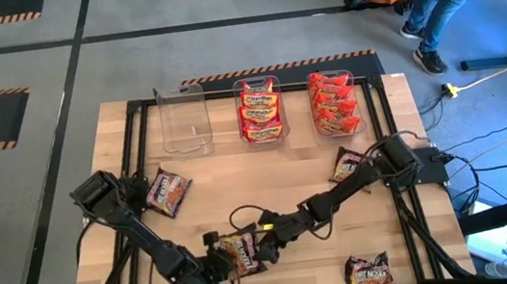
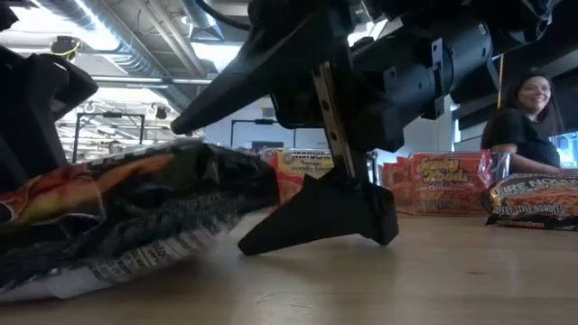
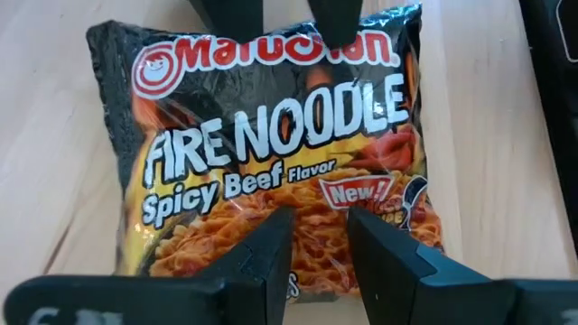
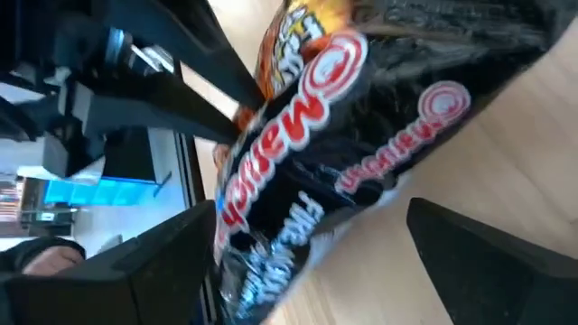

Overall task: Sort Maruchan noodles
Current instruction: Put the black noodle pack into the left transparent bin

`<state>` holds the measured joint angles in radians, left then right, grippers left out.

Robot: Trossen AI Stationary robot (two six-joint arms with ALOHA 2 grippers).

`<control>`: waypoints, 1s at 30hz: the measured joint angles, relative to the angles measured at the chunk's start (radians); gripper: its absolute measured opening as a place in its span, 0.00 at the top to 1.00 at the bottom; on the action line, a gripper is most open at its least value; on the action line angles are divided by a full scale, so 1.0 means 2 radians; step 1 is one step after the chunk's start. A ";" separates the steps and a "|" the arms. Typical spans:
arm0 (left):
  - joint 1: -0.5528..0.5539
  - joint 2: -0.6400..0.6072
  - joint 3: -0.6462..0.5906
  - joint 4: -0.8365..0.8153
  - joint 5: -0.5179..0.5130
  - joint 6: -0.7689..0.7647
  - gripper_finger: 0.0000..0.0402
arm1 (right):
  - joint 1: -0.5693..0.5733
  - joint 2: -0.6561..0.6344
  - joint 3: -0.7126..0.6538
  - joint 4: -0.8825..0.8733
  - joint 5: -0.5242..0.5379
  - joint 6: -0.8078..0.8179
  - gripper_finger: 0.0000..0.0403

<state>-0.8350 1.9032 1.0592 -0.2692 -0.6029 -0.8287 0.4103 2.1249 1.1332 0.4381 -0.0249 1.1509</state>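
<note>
Black noodle packet (image 1: 240,252) is held tilted up off the table near the tabletop's front edge, pinched by the left gripper (image 1: 220,262). Right gripper (image 1: 265,249) is spread wide beside it. Next, the right gripper is probably to close on the packet.

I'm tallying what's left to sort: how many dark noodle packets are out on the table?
4: one at the left edge, one at the right edge, one front right, and one front centre between both arms.

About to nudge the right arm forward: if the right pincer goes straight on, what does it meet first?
Most likely the dark Fire Noodle packet, which lies between the open fingers of the right pincer. Beyond it sits the left pincer, though depth is unclear.
</note>
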 joint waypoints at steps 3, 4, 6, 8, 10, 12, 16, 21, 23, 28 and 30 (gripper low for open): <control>0.000 0.003 -0.001 0.009 -0.008 0.002 0.74 | 0.000 0.002 0.001 0.009 0.016 0.008 0.11; 0.000 0.003 -0.001 0.011 -0.011 0.002 0.74 | 0.000 0.002 0.001 0.012 0.025 0.009 0.11; 0.001 0.004 -0.002 0.015 -0.019 0.002 0.74 | 0.000 0.003 0.000 0.020 0.041 0.009 0.11; 0.001 0.004 -0.002 0.017 -0.026 0.002 0.74 | 0.000 0.004 0.000 0.025 0.047 0.011 0.11; 0.002 0.004 -0.002 0.021 -0.028 0.002 0.74 | -0.003 0.006 0.000 0.022 0.053 0.012 0.11; 0.003 0.004 -0.002 0.025 -0.030 0.002 0.74 | -0.002 0.008 0.001 0.024 0.057 0.020 0.11; 0.012 0.004 -0.002 0.044 -0.030 0.014 0.74 | -0.002 0.026 0.021 0.026 0.050 0.024 0.11; 0.032 0.005 -0.001 0.084 -0.015 0.060 0.74 | -0.003 0.046 0.060 0.010 0.033 -0.001 0.11; 0.038 0.001 0.003 0.081 0.002 0.077 0.74 | -0.002 0.047 0.066 0.000 0.033 -0.012 0.11; 0.036 -0.017 0.019 0.057 0.022 0.092 0.74 | -0.002 0.047 0.067 0.000 0.028 -0.020 0.13; 0.030 -0.027 0.020 0.039 0.024 0.090 0.74 | -0.002 0.048 0.067 0.001 0.025 -0.028 0.16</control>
<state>-0.7750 1.8493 1.1000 -0.1903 -0.5546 -0.6483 0.4055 2.2211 1.2677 0.4392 0.0257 1.0945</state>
